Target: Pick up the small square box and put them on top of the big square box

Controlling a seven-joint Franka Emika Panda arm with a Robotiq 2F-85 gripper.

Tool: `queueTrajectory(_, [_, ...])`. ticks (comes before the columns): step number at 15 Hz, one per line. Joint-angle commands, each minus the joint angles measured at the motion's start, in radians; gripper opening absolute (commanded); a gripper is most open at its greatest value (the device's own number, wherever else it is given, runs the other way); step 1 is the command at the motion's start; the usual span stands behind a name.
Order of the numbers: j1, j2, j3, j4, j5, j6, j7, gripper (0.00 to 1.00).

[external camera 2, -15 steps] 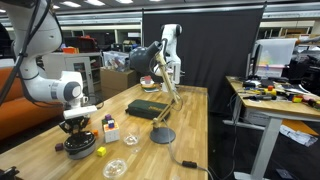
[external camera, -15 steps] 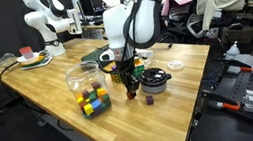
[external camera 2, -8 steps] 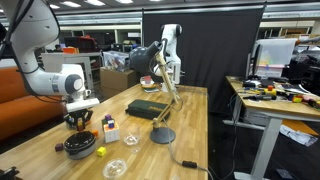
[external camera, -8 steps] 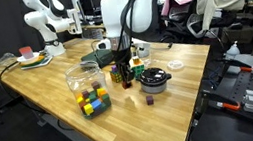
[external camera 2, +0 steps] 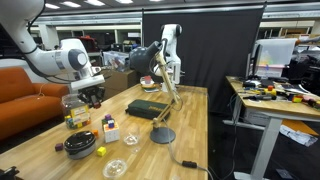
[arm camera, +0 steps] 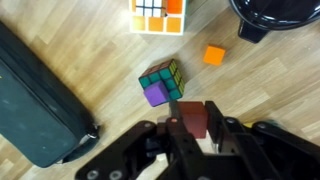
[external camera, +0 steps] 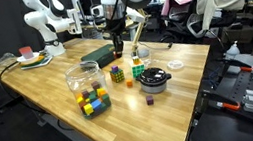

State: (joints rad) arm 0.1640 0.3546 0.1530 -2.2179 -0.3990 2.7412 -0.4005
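My tool [arm camera: 190, 128] is shut on the small square box [arm camera: 191, 114], a dark red cube, held up over the bench [arm camera: 100, 40]. The big square box [arm camera: 40, 100] lies toward the left edge of the wrist view, its long side slanting. It is flat and dark green, and nothing is on top.

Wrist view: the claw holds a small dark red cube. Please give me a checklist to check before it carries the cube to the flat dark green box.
1. Grip: the claw is shut on the small dark red cube: ok.
2. Height: the claw hangs above the wooden table in an exterior view: ok.
3. Claw over the flat dark green box: not ok, the box lies off to one side.
4. Visible part of the box top bare: ok.
5. The multicoloured cube apart from the held cube: ok.
6. Cube square in the grip: cannot tell.
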Motion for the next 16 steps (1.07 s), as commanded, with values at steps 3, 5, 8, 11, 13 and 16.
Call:
queueTrajectory(3, [0.014,-0.014,-0.029,0.019,-0.019,-0.014,0.075,0.29])
queueTrajectory(5, [0.018,-0.012,-0.031,0.021,-0.019,-0.016,0.088,0.29])
queueTrajectory(8, [0.020,-0.011,-0.032,0.021,-0.019,-0.017,0.091,0.29])
queueTrajectory(11, [0.034,0.024,-0.037,0.040,-0.012,-0.014,0.140,0.07])
queueTrajectory(13, [0.024,0.072,-0.016,0.080,0.042,-0.025,0.146,0.07])
queueTrajectory(16, [0.038,0.134,-0.038,0.158,0.067,-0.038,0.205,0.07])
